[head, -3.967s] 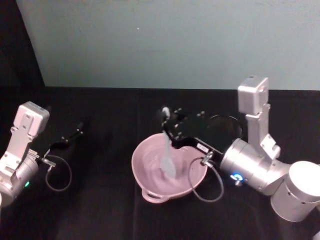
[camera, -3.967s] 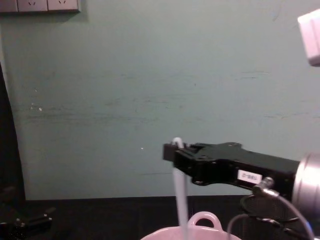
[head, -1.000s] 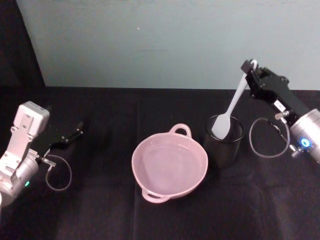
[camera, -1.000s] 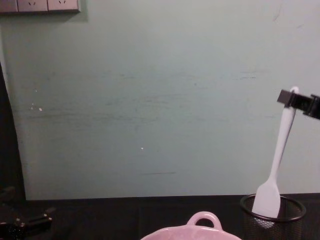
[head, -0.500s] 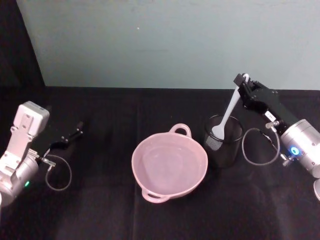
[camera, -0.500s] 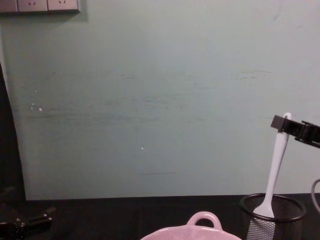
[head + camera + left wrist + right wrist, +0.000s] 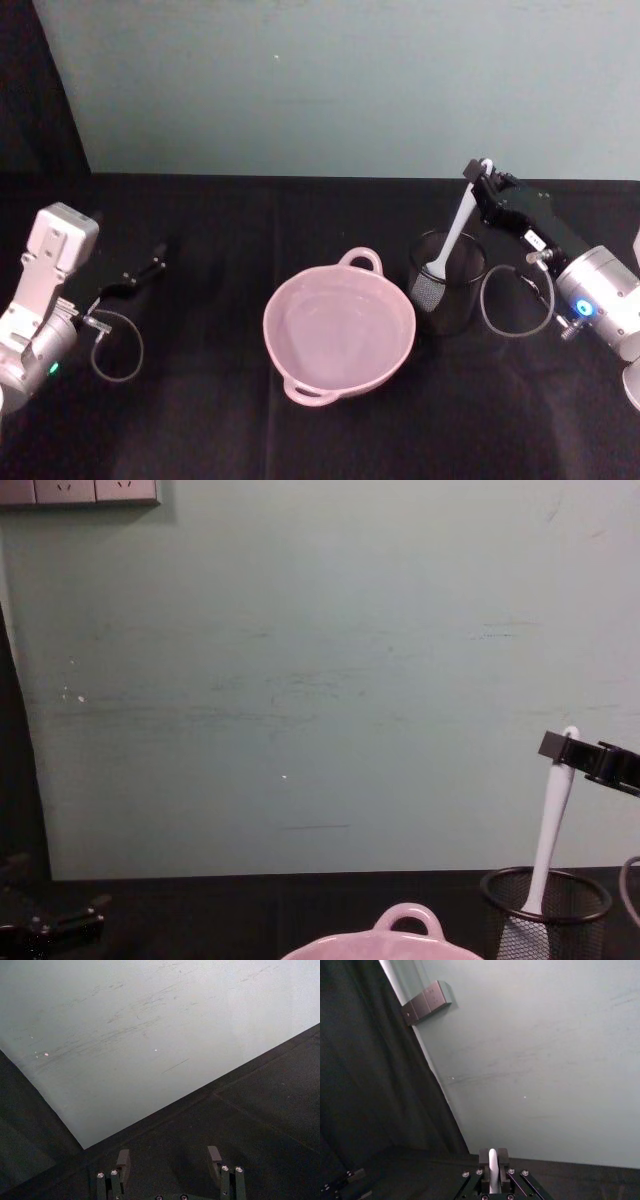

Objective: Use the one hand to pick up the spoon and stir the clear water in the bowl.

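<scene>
Black table (image 7: 300,440): pink bowl (image 7: 339,330) at centre, holding water. Mesh cup (image 7: 447,282) just right of it. Right gripper (image 7: 480,180) clamps the spoon (image 7: 450,235) (head down inside the cup). Left gripper (image 7: 150,268) rests far left, fingers spread.

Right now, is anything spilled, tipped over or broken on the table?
Nothing stands out. The pink bowl sits upright with no puddle around it, and the mesh cup stands straight. The right gripper holds the spoon by its handle, head down inside the cup.
</scene>
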{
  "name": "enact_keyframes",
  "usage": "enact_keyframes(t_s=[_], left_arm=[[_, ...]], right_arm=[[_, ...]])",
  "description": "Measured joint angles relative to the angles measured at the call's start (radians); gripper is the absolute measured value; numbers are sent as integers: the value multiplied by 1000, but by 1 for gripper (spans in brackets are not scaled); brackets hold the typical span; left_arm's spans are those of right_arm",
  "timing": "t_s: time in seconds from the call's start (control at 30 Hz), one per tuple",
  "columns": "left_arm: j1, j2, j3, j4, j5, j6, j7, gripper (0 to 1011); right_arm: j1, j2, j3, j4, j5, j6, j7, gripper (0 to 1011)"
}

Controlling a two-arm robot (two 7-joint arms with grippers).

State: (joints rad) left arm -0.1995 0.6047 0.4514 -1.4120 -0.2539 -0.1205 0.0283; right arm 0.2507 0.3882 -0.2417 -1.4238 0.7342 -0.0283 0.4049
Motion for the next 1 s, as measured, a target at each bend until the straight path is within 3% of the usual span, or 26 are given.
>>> enact_keyframes(t_s=[0.53, 0.63, 0.8, 1.0], left_arm=[[0, 0, 0, 0, 0, 0, 0, 1005], [0, 0, 0, 0, 0, 0, 0, 1005], [0, 0, 0, 0, 0, 0, 0, 1005], [0, 0, 0, 0, 0, 0, 0, 1005]], right_arm=[[-28, -1, 13, -4, 51, 28, -16, 116], [-35, 0, 17, -4, 59, 28, -17, 165], [-49, 5, 27, -4, 69, 25, -27, 358], [-68, 14, 48, -8, 80, 17, -41, 517]])
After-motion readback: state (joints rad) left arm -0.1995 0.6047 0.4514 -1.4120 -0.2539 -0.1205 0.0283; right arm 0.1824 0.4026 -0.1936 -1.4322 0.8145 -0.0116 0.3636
